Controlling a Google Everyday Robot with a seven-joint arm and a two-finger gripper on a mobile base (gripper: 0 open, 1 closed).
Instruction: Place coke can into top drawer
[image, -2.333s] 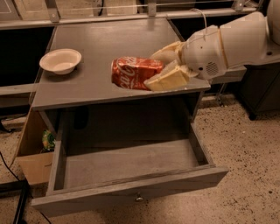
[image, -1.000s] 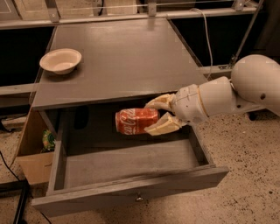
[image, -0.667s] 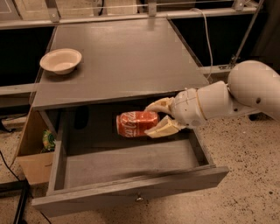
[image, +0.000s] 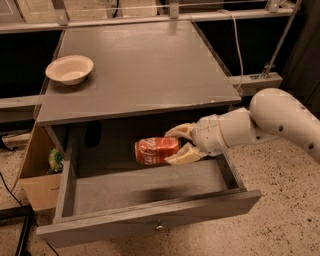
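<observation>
The coke can (image: 156, 150) is red with white lettering and lies sideways, held above the inside of the open top drawer (image: 150, 220). My gripper (image: 179, 145) comes in from the right on a white arm and is shut on the can's right end, with a cream finger above it and one below. The drawer is pulled out wide, its flat grey front panel with a small metal knob (image: 159, 227) facing me. The can hangs a little above the drawer floor, near the back, just under the cabinet top's front edge.
A cream round bowl (image: 69, 69) sits at the back left of the grey cabinet top (image: 145, 70). A cardboard box (image: 40, 175) with a green item stands left of the cabinet. A rail and cable run behind. The floor is speckled.
My gripper has carried the can from above the cabinet top down in front of it and into the open drawer space. Over the last second it has sunk slightly lower.
</observation>
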